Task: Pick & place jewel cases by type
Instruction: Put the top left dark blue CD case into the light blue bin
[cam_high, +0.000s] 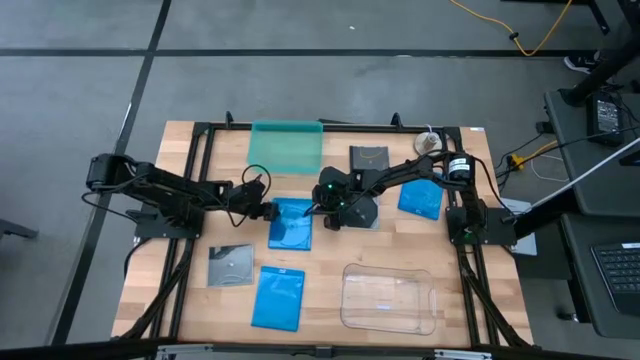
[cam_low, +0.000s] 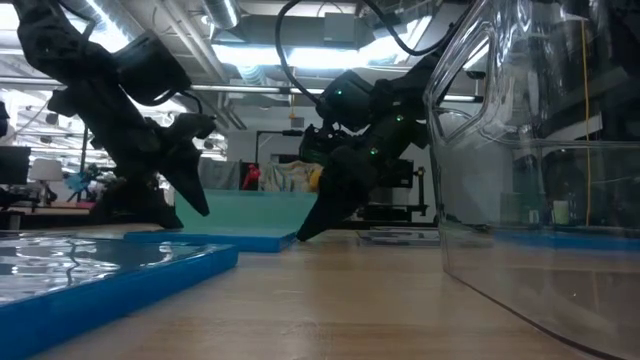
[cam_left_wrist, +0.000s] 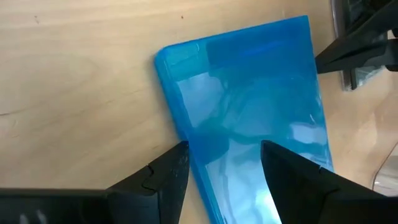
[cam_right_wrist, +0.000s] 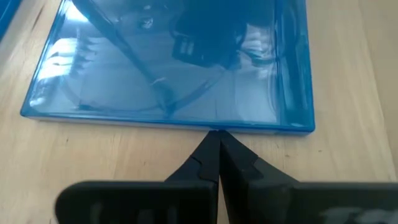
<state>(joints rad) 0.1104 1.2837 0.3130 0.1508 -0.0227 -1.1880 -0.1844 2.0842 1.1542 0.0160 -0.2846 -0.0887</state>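
Note:
A bright blue jewel case (cam_high: 291, 222) lies flat on the wooden table near its middle. My left gripper (cam_high: 266, 212) is open at the case's left long edge. In the left wrist view (cam_left_wrist: 224, 155) one finger stands over the wood and the other over the case. In the low view its fingertip (cam_low: 205, 208) hangs a little above the case (cam_low: 230, 238). My right gripper (cam_high: 320, 211) is shut at the case's right long edge. Two more blue cases (cam_high: 279, 297) (cam_high: 420, 198) and two grey square cases (cam_high: 230, 265) (cam_high: 369, 158) lie flat around it. My right gripper meets the far half of the blue case's right long edge (cam_right_wrist: 214, 127) with the tips of its shut fingers. It comes slanting down from the table's right side, across that edge. The case lies flat on the table.
A teal tray (cam_high: 285, 147) stands at the far middle and a clear plastic tray (cam_high: 390, 297) at the near right. A dark case (cam_high: 365, 214) lies under my right arm's wrist. Black frame rails run along the table's left and right sides.

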